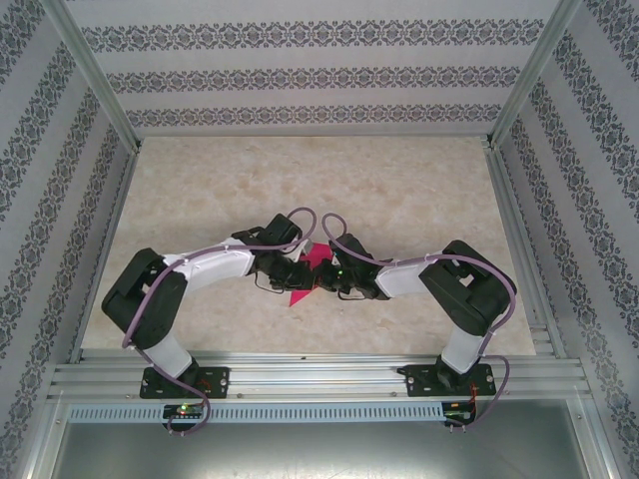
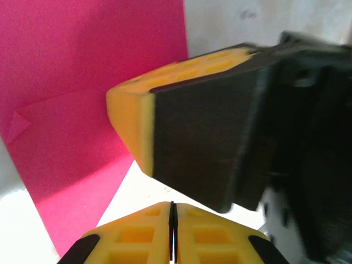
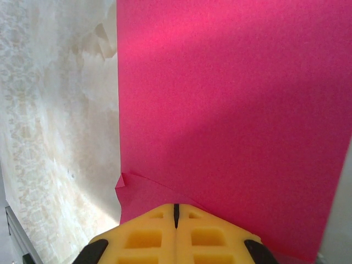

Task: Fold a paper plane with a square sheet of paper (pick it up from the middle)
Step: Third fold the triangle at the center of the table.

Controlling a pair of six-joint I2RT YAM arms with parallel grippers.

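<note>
Lying partly under the right claw, the pink sheet.

The square sheet of paper is looking matt and finely grained. The table is showing a smooth, marbled finish.

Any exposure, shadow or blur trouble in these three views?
Top view: even light, sharp, no glare on the table. Left wrist view: the right claw looms close, its far end blurred; the table below it is blown out white, and a shadow crosses the paper. Right wrist view: sharp; the paper's lower part lies in shadow.
</note>
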